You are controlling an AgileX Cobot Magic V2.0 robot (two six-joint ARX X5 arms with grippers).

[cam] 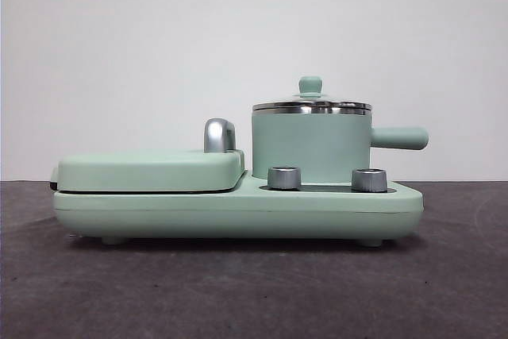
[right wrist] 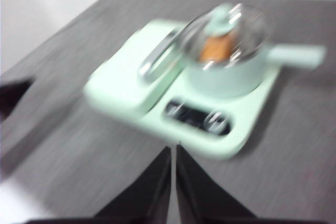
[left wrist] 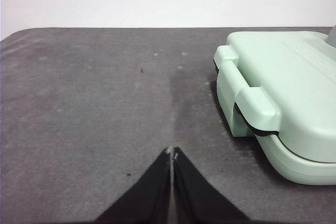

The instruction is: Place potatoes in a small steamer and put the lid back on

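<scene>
The small steamer (cam: 311, 145) stands on the right half of the mint-green cooker base (cam: 238, 210), its handle pointing right. The glass lid (cam: 311, 104) with its green knob sits on the steamer's rim. Through the lid in the blurred right wrist view, the orange-brown potato (right wrist: 216, 49) lies inside the steamer (right wrist: 227, 72). My right gripper (right wrist: 174, 151) is shut and empty, held high and back from the cooker. My left gripper (left wrist: 172, 153) is shut and empty, low over the dark table beside the cooker's left end (left wrist: 278, 103).
The flat griddle cover (cam: 151, 171) with a chrome handle (cam: 219, 135) fills the cooker's left half. Two metal knobs (cam: 284, 178) sit on the front of the base. The table (cam: 238, 291) is dark grey, with a white wall behind it.
</scene>
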